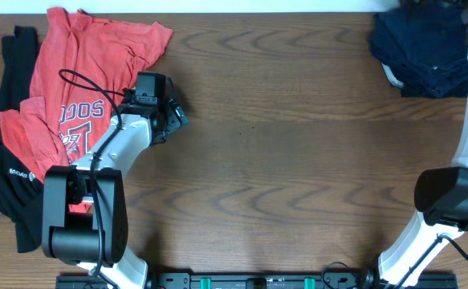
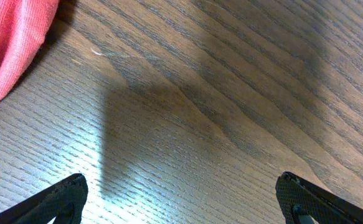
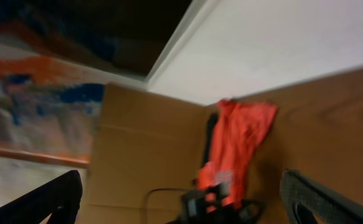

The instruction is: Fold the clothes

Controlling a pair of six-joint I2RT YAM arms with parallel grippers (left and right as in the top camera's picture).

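No folding was judged done: the red shirt (image 1: 89,72) was seen crumpled at the table's (image 1: 298,160) left end, while the left gripper (image 1: 176,117) beside it and the right gripper (image 3: 181,199) were held spread, empty.

Dark brown table (image 1: 298,160), wavy wood grain, matt finish. Pale strip (image 1: 258,5) along the far edge at 12 o'clock from overhead; wall or floor, cannot tell. Left wrist view shows soft shadow at centre of the wood and a bright sheen (image 2: 137,186) toward 6 o'clock. In the right wrist view: white surface (image 3: 281,43) at 1 o'clock, dark area (image 3: 106,25) at 11 o'clock, tan panel (image 3: 144,149) at centre, blurred orange-and-blue patch (image 3: 32,81) at 9 o'clock.
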